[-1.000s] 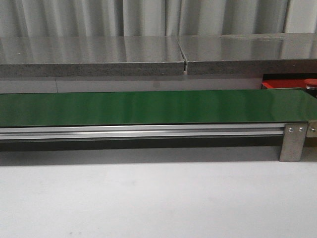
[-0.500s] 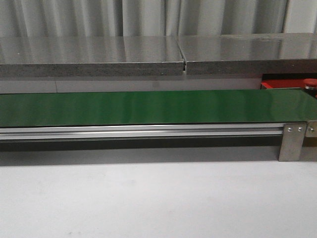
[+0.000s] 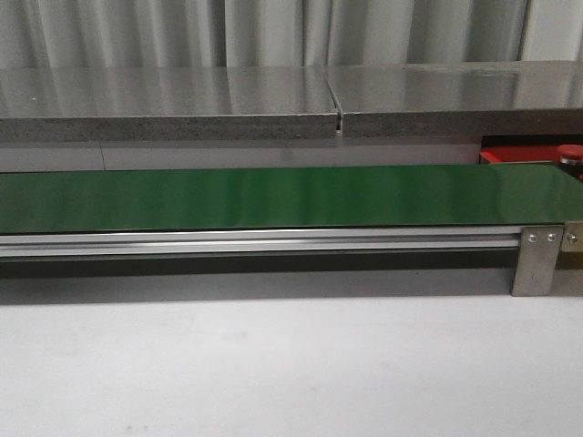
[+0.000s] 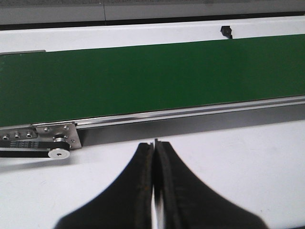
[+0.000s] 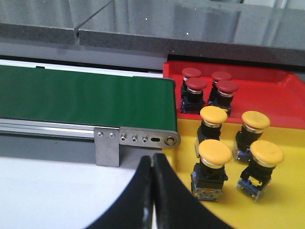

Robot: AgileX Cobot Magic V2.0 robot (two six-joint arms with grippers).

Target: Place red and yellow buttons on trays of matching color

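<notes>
Several red buttons (image 5: pixel 196 84) stand on a red tray (image 5: pixel 267 93), and several yellow buttons (image 5: pixel 215 152) stand on a yellow tray (image 5: pixel 286 210) beside it, both at the right end of the green belt (image 5: pixel 86 98). My right gripper (image 5: pixel 152 160) is shut and empty, over the white table near the yellow tray's edge. My left gripper (image 4: pixel 154 143) is shut and empty, over the white table in front of the belt (image 4: pixel 143 81). In the front view only a strip of the red tray (image 3: pixel 519 155) and one red button (image 3: pixel 571 152) show. Neither gripper shows there.
The belt (image 3: pixel 273 196) runs across the table on an aluminium rail (image 3: pixel 255 242) with a metal bracket (image 3: pixel 535 259) at its right end. A grey stone ledge (image 3: pixel 182 105) lies behind it. A belt pulley (image 4: pixel 58 152) sits at the left end.
</notes>
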